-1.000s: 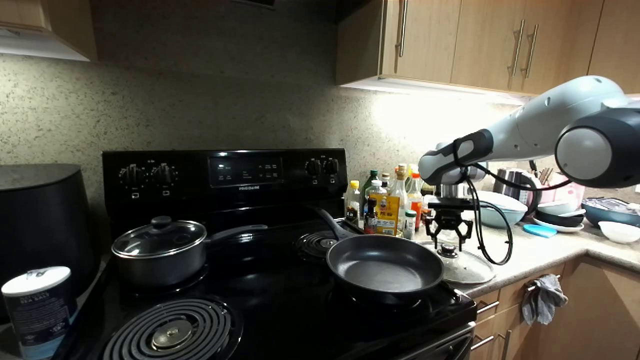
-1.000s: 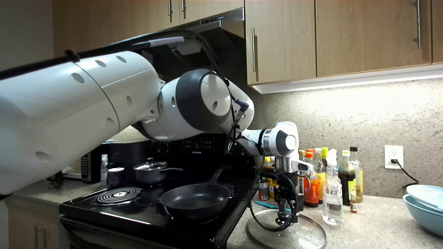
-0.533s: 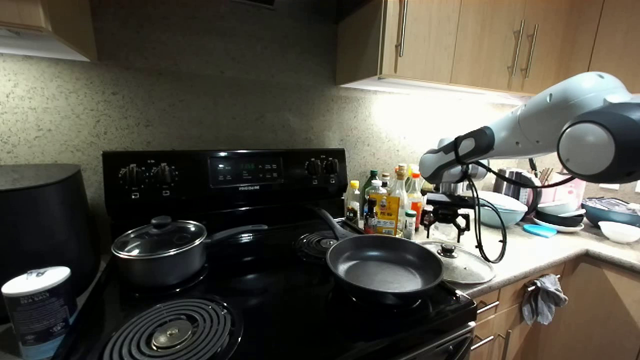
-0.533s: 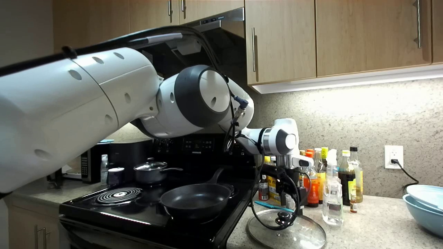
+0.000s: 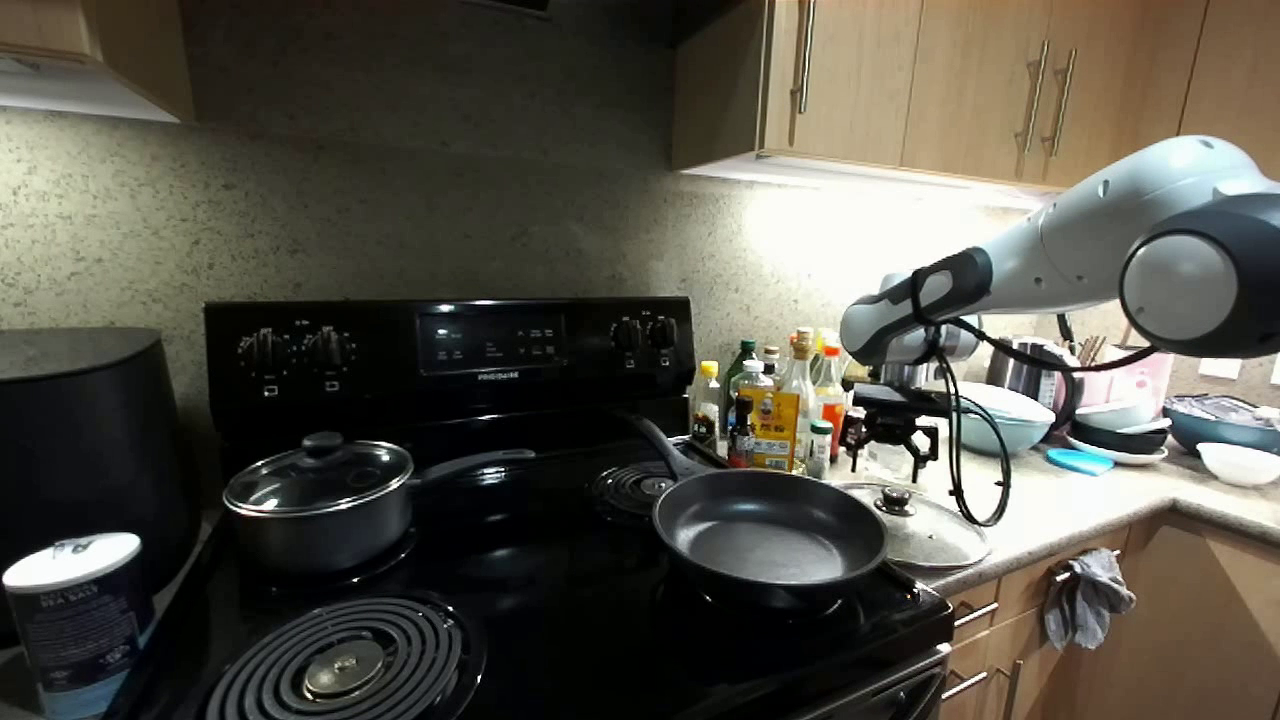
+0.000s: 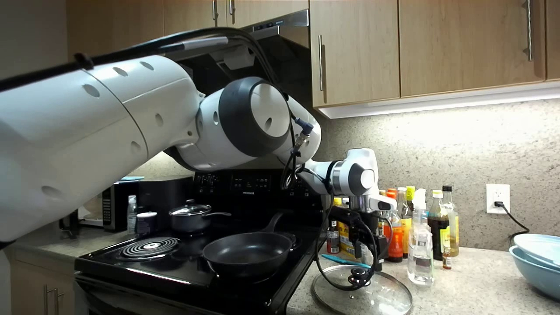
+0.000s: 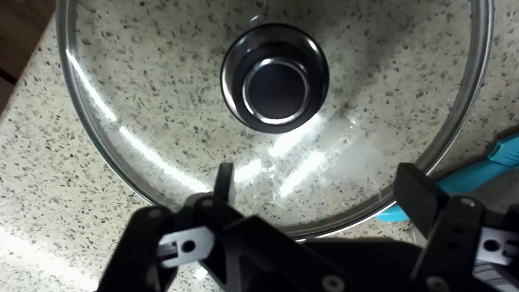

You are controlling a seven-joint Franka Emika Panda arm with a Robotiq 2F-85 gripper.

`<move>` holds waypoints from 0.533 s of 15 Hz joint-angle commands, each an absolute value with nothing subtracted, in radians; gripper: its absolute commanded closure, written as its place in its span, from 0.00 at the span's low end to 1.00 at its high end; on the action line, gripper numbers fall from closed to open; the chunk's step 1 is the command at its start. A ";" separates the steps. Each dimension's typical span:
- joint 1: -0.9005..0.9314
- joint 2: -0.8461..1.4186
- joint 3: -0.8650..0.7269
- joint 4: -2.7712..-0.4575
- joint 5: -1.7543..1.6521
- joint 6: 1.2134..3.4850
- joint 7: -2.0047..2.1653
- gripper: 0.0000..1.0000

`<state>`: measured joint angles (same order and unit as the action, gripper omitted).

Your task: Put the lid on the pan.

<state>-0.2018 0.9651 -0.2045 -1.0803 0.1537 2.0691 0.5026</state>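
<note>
The lid (image 7: 279,77), clear glass with a metal rim and a black knob, lies flat on the speckled counter beside the stove, knob up. In both exterior views the black frying pan (image 5: 770,540) rests uncovered on the stove, just beside the lid (image 6: 385,295). My gripper (image 5: 886,466) hangs over the lid's far part, above knob height and touching nothing that I can see. Seen from the wrist, its jaws stand wide apart and bare; the gripper (image 7: 314,174) is over the lid's rim area, off to one side of the knob.
Several bottles (image 6: 393,232) crowd behind the gripper against the wall. A blue utensil (image 7: 478,174) lies by the lid's rim. A smaller pot (image 5: 320,510) with its own lid sits across the stove. Blue bowls (image 6: 540,267) and a clear spray bottle (image 6: 420,253) share the counter.
A second ago the fingers were down by the lid's knob. Since then the gripper has risen and shifted back from it, and its jaws have spread wider. The lid and pan have stayed put.
</note>
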 commanded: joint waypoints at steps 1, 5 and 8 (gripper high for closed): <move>-0.188 0.941 -0.211 -1.139 0.124 2.098 0.462 0.00; -0.174 0.894 -0.214 -1.250 0.094 2.185 0.409 0.00; -0.182 0.863 -0.204 -1.337 0.089 2.280 0.367 0.00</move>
<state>-0.1851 0.9459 -0.2062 -1.1870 0.1007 2.1863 0.4305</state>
